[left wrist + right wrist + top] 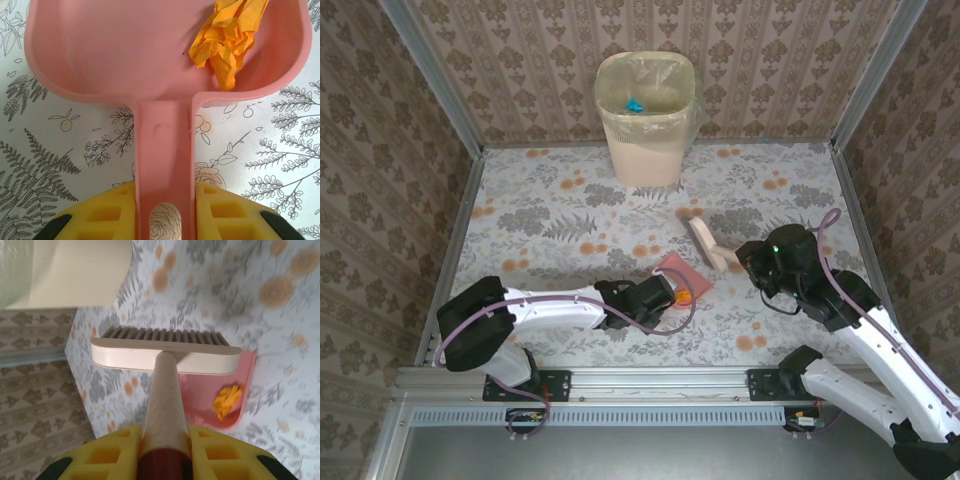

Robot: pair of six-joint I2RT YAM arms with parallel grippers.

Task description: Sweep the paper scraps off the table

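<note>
My left gripper is shut on the handle of a pink dustpan, which rests on the flower-print table. One crumpled orange paper scrap lies inside the pan near its right wall. My right gripper is shut on the wooden handle of a cream brush. The brush head is held just off the pan's open mouth, bristles pointing away from me. The pan's corner shows behind the brush.
A cream bin with a plastic liner stands at the back middle, a blue scrap inside it. Metal rails and patterned walls close in the table on the left, right and back.
</note>
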